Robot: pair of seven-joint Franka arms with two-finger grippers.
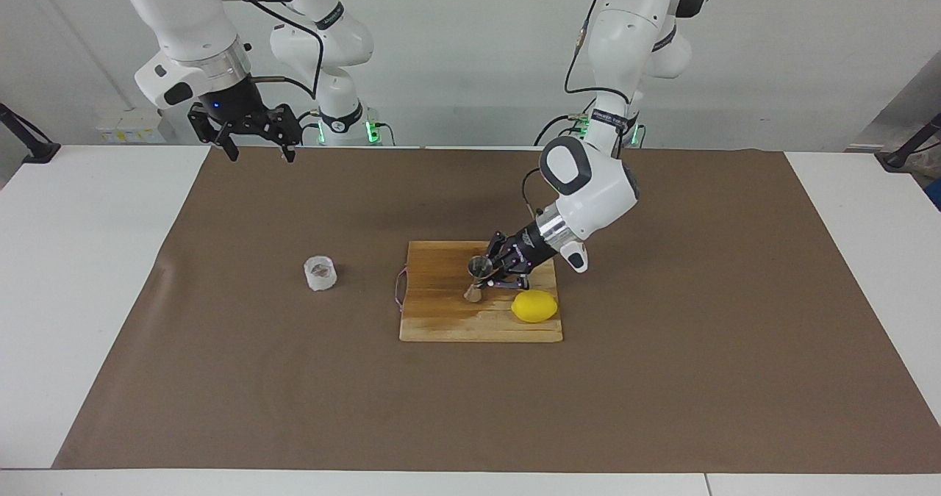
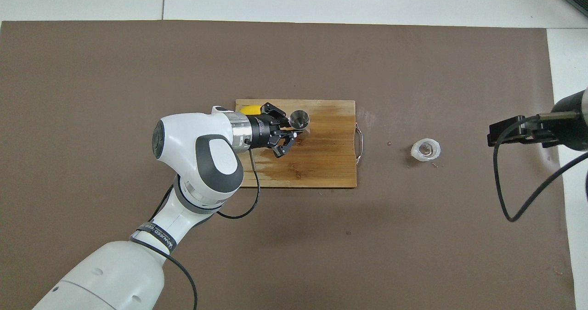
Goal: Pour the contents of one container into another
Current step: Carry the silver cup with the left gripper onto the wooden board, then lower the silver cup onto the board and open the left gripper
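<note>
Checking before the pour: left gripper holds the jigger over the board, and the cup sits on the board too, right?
Not quite. The cup sits on the brown mat toward the right arm's end, off the board, as the facing view shows. The left gripper does hold the jigger over the board.

White wall (image 1: 470, 77), brown-covered table (image 1: 662, 378)

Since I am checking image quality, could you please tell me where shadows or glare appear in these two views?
Facing view: the left pincer and jigger cast only a faint shadow on the cutting board. Overhead view: the jigger's rim glints brightly, and the plastic cup throws a faint shadow on the mat.
</note>
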